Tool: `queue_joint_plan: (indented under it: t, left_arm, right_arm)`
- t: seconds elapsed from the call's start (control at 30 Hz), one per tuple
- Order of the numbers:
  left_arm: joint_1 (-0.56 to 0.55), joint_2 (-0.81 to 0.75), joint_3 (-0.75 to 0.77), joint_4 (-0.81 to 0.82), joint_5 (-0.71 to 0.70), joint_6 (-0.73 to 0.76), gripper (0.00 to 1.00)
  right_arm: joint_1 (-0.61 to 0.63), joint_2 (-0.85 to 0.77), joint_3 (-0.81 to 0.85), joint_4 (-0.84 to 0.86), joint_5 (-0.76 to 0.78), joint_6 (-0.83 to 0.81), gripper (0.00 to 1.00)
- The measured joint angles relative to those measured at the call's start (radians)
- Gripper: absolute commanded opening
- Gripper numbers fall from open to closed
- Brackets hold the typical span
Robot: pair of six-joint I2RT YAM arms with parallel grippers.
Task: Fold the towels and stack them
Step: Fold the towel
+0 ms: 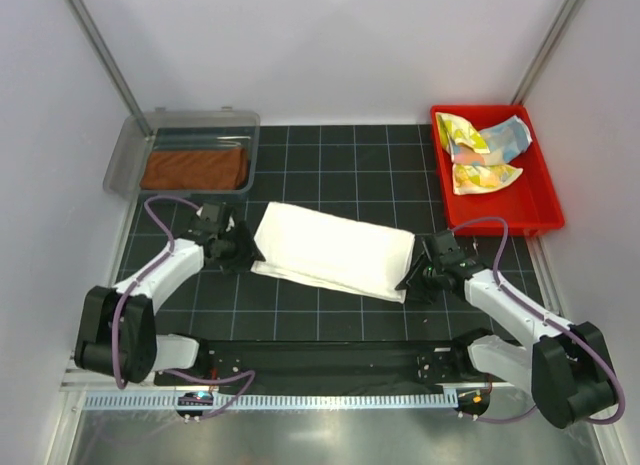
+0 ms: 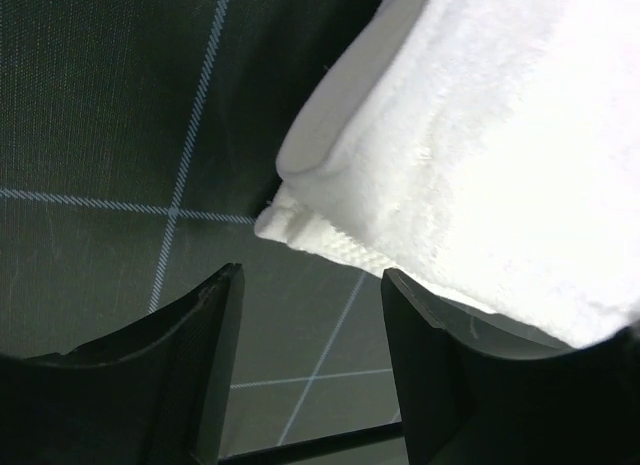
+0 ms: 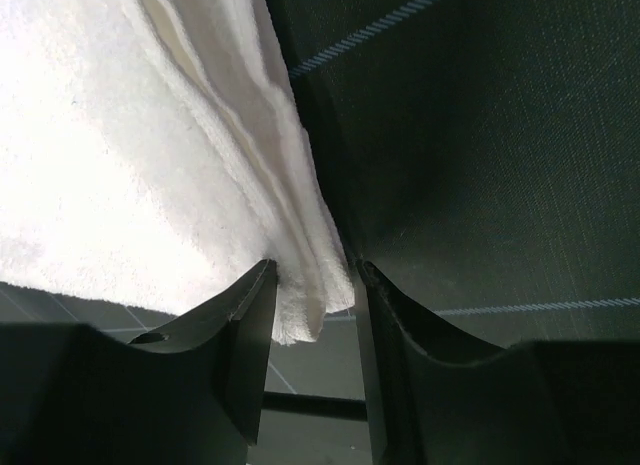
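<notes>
A folded white towel (image 1: 335, 250) lies across the middle of the black grid mat. My left gripper (image 1: 245, 253) stands open at the towel's left end. In the left wrist view the layered corner of the white towel (image 2: 500, 155) sits just past the left gripper (image 2: 312, 285), with only mat between the fingers. My right gripper (image 1: 412, 280) is at the towel's right near corner. In the right wrist view the thick corner of the white towel (image 3: 150, 165) fills the gap of the right gripper (image 3: 313, 280), which is partly open. A rust-brown towel (image 1: 195, 168) lies folded in a clear bin.
The clear bin (image 1: 130, 160) sits at the back left corner. A red tray (image 1: 545, 200) at the back right holds a crumpled pale yellow patterned towel (image 1: 480, 177) and a light-blue one (image 1: 505, 137). White walls and metal posts enclose the mat.
</notes>
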Motion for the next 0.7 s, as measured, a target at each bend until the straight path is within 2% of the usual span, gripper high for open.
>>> queue_joint_plan:
  t: [0.1, 0.23, 0.53, 0.7]
  left_arm:
    - [0.0, -0.076, -0.007, 0.006, -0.007, -0.026, 0.64]
    - [0.0, -0.097, 0.001, 0.022, -0.031, -0.031, 0.64]
    - [0.003, 0.072, 0.048, 0.075, -0.045, -0.017, 0.66]
    - [0.003, 0.101, 0.048, 0.098, -0.056, -0.021, 0.66]
  right_arm:
    - [0.0, 0.006, 0.0, 0.005, 0.023, -0.01, 0.44]
    - [0.0, 0.003, 0.0, 0.009, 0.04, -0.01, 0.44]
    - [0.0, -0.073, -0.02, 0.05, 0.02, 0.042, 0.44]
    - [0.005, -0.099, -0.093, 0.076, -0.013, 0.096, 0.44]
